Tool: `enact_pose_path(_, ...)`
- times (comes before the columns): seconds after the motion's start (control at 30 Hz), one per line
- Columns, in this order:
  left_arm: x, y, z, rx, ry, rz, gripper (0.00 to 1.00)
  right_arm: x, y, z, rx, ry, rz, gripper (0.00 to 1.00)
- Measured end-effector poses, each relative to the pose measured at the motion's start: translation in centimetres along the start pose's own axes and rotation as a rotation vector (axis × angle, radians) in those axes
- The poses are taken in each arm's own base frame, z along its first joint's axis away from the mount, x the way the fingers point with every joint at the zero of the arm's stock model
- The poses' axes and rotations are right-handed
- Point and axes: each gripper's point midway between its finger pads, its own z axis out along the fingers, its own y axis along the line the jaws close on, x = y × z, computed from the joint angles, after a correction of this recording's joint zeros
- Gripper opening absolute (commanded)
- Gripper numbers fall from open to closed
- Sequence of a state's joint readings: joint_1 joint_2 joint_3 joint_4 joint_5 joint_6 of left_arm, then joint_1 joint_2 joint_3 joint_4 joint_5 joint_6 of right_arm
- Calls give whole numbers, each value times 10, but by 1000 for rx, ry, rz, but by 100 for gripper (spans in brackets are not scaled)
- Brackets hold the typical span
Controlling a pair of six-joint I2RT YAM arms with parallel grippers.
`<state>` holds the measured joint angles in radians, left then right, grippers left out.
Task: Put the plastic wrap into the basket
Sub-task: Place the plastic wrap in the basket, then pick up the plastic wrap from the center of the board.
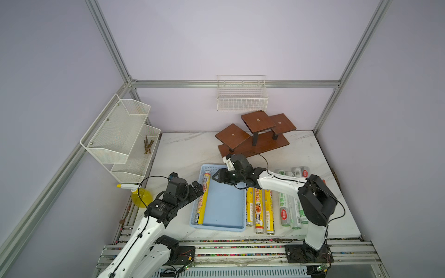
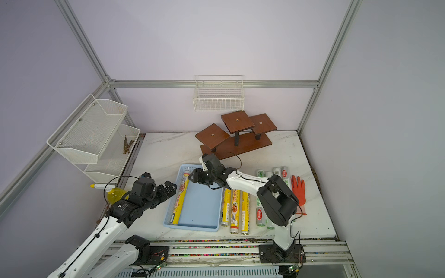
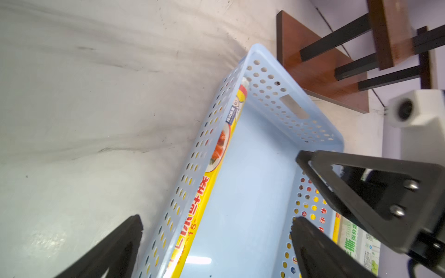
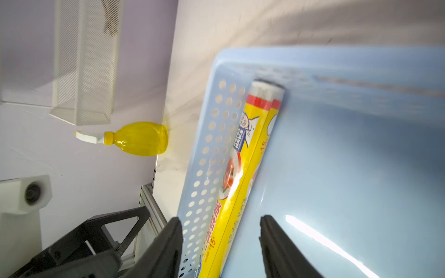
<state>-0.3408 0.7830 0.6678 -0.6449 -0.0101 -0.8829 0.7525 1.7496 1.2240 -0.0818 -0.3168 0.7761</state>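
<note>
**Remaining wrap to the right, lying lengthwise with the basket**

Of the plastic wrap, one yellow roll [image 1: 203, 199] flat in the basket [image 1: 224, 209], hugging its left wall, long axis near-to-far, red-banded end toward the back. Just right of the basket, on the bench [image 1: 183, 149]: three more yellow rolls [image 1: 258, 209], then whitish rolls [image 1: 285, 211], all parallel to the basket's long side. Over the far end of the roll in the basket, right pincer [image 1: 213, 179], jaws spread, pinching nothing. At the basket's left wall, left pincer [image 1: 198, 190], likewise spread and empty. Probably work for the right arm, being nearer: swing rightward, grasp across a roll's short width.
</note>
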Motion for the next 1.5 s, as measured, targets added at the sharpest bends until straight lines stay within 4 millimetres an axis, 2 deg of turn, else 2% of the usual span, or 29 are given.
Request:
enact_pose_path(0.1, 5, -23, 1, 72, 25, 52, 100, -34, -15, -67, 104, -187, -30, 54)
enact_pose_path(0.17, 16, -45, 4, 117, 63, 116, 100, -56, -43, -122, 219, -341, -28, 54)
enact_pose_path(0.2, 22, -55, 7, 128, 85, 144, 100, -63, -58, -143, 271, -394, -24, 54)
enact_pose_path(0.27, 33, -75, 14, 148, 127, 202, 100, -72, -99, -191, 416, -497, 0, 54)
enact_pose_path(0.37, 48, -105, 24, 177, 165, 281, 100, -64, -153, -229, 600, -527, 41, 54)
enact_pose_path(0.4, 52, -115, 28, 188, 173, 303, 100, -58, -170, -234, 650, -513, 56, 54)
enact_pose_path(0.47, 64, -136, 35, 206, 197, 362, 100, -39, -200, -240, 737, -463, 90, 54)
enact_pose_path(0.53, 75, -156, 42, 223, 213, 409, 100, -17, -219, -238, 791, -391, 102, 54)
enact_pose_path(0.63, 94, -182, 52, 249, 240, 469, 100, 6, -232, -232, 817, -305, 111, 54)
enact_pose_path(0.73, 113, -200, 63, 266, 267, 515, 100, 15, -238, -229, 831, -268, 120, 54)
enact_pose_path(0.87, 129, -201, 74, 255, 295, 549, 100, 22, -245, -222, 840, -227, 123, 53)
enact_pose_path(1.17, 128, -207, 74, 280, 285, 546, 100, 47, -262, -203, 869, -99, 133, 53)
enact_pose_path(1.37, 131, -212, 72, 310, 298, 551, 100, 59, -273, -193, 905, -35, 126, 54)
enact_pose_path(1.5, 133, -215, 71, 327, 305, 558, 100, 60, -273, -187, 905, -25, 115, 56)
